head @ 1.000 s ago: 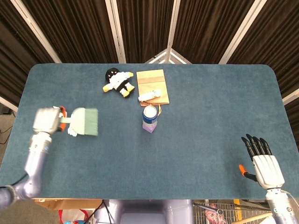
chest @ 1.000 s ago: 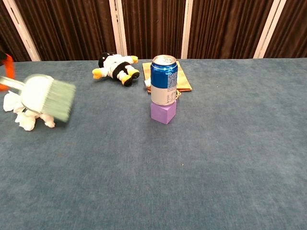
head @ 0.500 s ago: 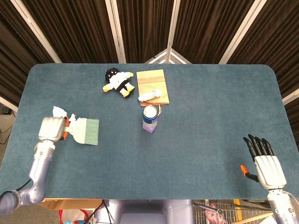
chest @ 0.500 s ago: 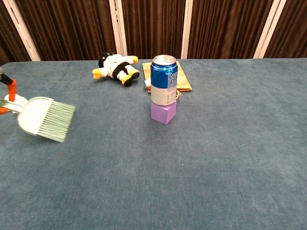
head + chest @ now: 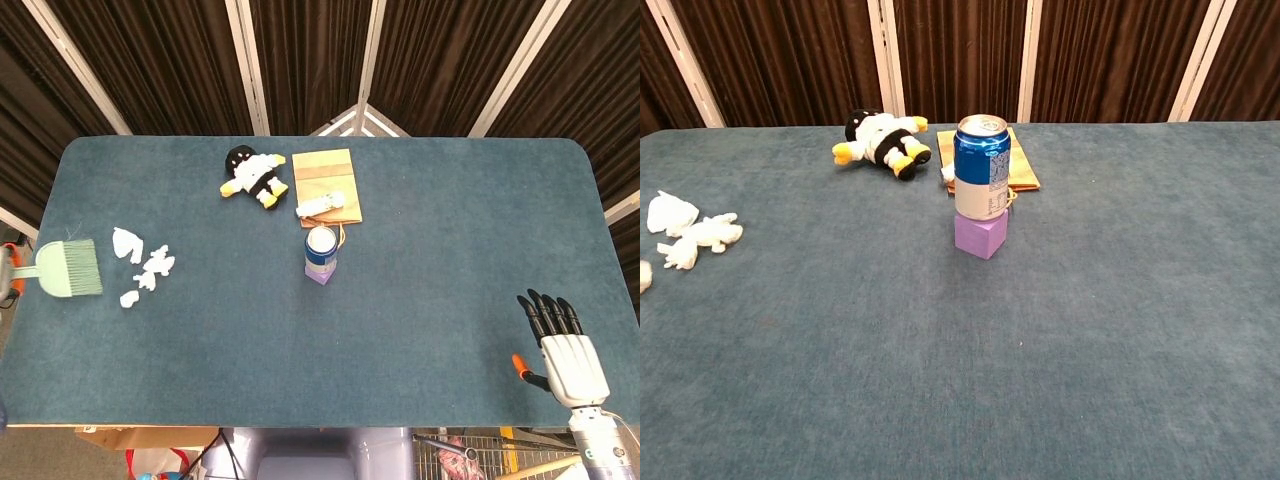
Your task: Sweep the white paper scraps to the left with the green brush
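A: Which step is in hand?

B: I'd judge a stroke is over. The green brush (image 5: 70, 270) sits at the table's left edge, left of the white paper scraps (image 5: 143, 268), bristles pointing toward them. The scraps lie well left of the blue can (image 5: 321, 247), in a loose cluster.

A: Who holds the brush?

B: Only an orange sliver of the left hand (image 5: 6, 270) shows at the frame's border by the handle, so I cannot tell whether it grips. The right hand (image 5: 562, 350) rests far right of the can, near the front edge, fingers straight and apart, holding nothing.

A: Next move?

B: Probably carrying the brush over to the scraps' can side, setting the bristles down, and dragging left again.

A: And the surroundings?

B: A blue carpet-like tabletop (image 5: 450, 220). The can stands on a purple block (image 5: 981, 234); behind it lie a brown paper bag (image 5: 327, 184) and a plush penguin (image 5: 254, 175). Dark curtains (image 5: 300, 60) with pale battens behind.
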You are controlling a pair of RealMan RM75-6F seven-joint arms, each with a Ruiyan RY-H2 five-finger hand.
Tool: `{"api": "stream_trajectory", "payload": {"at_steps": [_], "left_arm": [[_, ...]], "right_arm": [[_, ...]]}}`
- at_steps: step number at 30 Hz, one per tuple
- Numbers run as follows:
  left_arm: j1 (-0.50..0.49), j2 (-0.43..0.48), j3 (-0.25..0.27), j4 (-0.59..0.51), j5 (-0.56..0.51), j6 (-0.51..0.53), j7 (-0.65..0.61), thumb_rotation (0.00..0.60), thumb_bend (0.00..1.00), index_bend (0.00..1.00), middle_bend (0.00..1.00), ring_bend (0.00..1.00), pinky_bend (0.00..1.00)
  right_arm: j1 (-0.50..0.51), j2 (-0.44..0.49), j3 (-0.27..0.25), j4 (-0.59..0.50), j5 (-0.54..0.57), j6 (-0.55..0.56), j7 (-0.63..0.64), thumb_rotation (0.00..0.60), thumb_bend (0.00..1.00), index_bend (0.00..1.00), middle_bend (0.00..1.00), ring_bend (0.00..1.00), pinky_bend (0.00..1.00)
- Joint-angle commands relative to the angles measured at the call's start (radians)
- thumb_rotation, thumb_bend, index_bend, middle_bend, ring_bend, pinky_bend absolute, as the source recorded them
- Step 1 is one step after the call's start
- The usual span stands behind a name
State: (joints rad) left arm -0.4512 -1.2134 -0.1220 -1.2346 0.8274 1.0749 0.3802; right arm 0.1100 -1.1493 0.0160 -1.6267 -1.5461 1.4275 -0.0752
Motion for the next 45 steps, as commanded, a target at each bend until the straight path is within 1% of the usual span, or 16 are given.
{"api": "stream_trajectory", "payload": {"at_steps": [1, 6, 10, 11, 15, 22, 25, 27, 29, 34, 35, 37, 39, 41, 42, 45], "left_arm": [[0.026, 0.049, -0.061, -0.049, 0.045, 0.023, -0.143, 0.6, 0.71, 0.78, 1.0, 1.0, 1.0], [0.031, 0.076, -0.082, -0.182, 0.105, 0.062, -0.193, 0.6, 0.71, 0.78, 1.0, 1.0, 1.0], [0.032, 0.077, -0.07, -0.297, 0.177, 0.096, -0.185, 0.6, 0.71, 0.78, 1.0, 1.0, 1.0], [0.024, 0.059, -0.042, -0.362, 0.228, 0.085, -0.168, 0.6, 0.71, 0.78, 1.0, 1.0, 1.0], [0.023, -0.006, 0.003, -0.461, 0.264, 0.104, -0.082, 0.6, 0.69, 0.77, 1.0, 1.0, 1.0], [0.014, -0.126, 0.036, -0.504, 0.281, 0.116, -0.003, 0.6, 0.66, 0.73, 1.0, 1.0, 1.0], [0.013, -0.175, 0.071, -0.515, 0.299, 0.107, 0.031, 0.6, 0.51, 0.62, 1.0, 1.0, 1.0], [0.019, -0.178, 0.084, -0.518, 0.299, 0.112, 0.054, 0.6, 0.32, 0.51, 1.0, 1.0, 1.0], [0.03, -0.169, 0.104, -0.519, 0.312, 0.122, 0.07, 0.6, 0.17, 0.45, 1.0, 1.0, 1.0], [0.054, -0.129, 0.124, -0.529, 0.33, 0.141, 0.058, 0.6, 0.09, 0.36, 0.98, 0.99, 1.0], [0.058, -0.119, 0.127, -0.531, 0.336, 0.145, 0.052, 0.6, 0.08, 0.34, 0.95, 0.97, 1.0], [0.068, -0.096, 0.133, -0.536, 0.351, 0.156, 0.037, 0.6, 0.08, 0.26, 0.82, 0.86, 0.94], [0.086, -0.064, 0.141, -0.538, 0.384, 0.18, 0.007, 0.6, 0.08, 0.12, 0.54, 0.63, 0.75], [0.117, -0.023, 0.156, -0.535, 0.439, 0.227, -0.04, 0.6, 0.08, 0.03, 0.33, 0.43, 0.57], [0.129, -0.012, 0.161, -0.532, 0.462, 0.249, -0.06, 0.6, 0.08, 0.01, 0.22, 0.33, 0.49], [0.184, 0.014, 0.18, -0.497, 0.553, 0.344, -0.153, 0.6, 0.08, 0.0, 0.03, 0.12, 0.32]], "right_arm": [[0.0, -0.001, 0.002, -0.001, 0.002, 0.001, -0.002, 0.6, 0.32, 0.0, 0.0, 0.0, 0.01], [-0.001, 0.0, 0.003, 0.001, 0.002, 0.002, -0.001, 0.6, 0.32, 0.0, 0.0, 0.0, 0.01], [-0.001, 0.001, 0.003, 0.002, 0.002, 0.002, 0.002, 0.6, 0.32, 0.0, 0.0, 0.0, 0.01], [-0.002, 0.002, 0.003, 0.003, 0.005, 0.001, 0.005, 0.6, 0.32, 0.0, 0.0, 0.0, 0.01], [-0.001, 0.005, 0.003, 0.002, 0.007, -0.002, 0.009, 0.6, 0.32, 0.0, 0.0, 0.0, 0.01], [-0.001, 0.007, 0.005, 0.003, 0.011, -0.005, 0.008, 0.6, 0.32, 0.0, 0.0, 0.0, 0.01], [-0.002, 0.009, 0.006, 0.002, 0.016, -0.006, 0.009, 0.6, 0.32, 0.0, 0.0, 0.0, 0.01], [-0.002, 0.011, 0.006, 0.0, 0.02, -0.008, 0.011, 0.6, 0.32, 0.0, 0.0, 0.0, 0.01], [-0.002, 0.012, 0.006, -0.001, 0.019, -0.007, 0.012, 0.6, 0.32, 0.0, 0.0, 0.0, 0.01], [-0.003, 0.013, 0.005, -0.002, 0.019, -0.009, 0.013, 0.6, 0.32, 0.0, 0.0, 0.0, 0.01], [-0.003, 0.014, 0.005, -0.002, 0.019, -0.009, 0.013, 0.6, 0.32, 0.0, 0.0, 0.0, 0.01], [-0.003, 0.014, 0.004, -0.001, 0.017, -0.008, 0.012, 0.6, 0.32, 0.0, 0.0, 0.0, 0.01], [-0.002, 0.013, 0.004, -0.001, 0.016, -0.01, 0.01, 0.6, 0.32, 0.0, 0.0, 0.0, 0.01], [-0.001, 0.013, 0.004, -0.002, 0.018, -0.012, 0.005, 0.6, 0.32, 0.0, 0.0, 0.0, 0.01], [-0.001, 0.013, 0.004, -0.003, 0.018, -0.012, 0.003, 0.6, 0.32, 0.0, 0.0, 0.0, 0.01], [-0.001, 0.012, 0.005, -0.001, 0.015, -0.009, -0.005, 0.6, 0.32, 0.0, 0.0, 0.0, 0.01]]}}
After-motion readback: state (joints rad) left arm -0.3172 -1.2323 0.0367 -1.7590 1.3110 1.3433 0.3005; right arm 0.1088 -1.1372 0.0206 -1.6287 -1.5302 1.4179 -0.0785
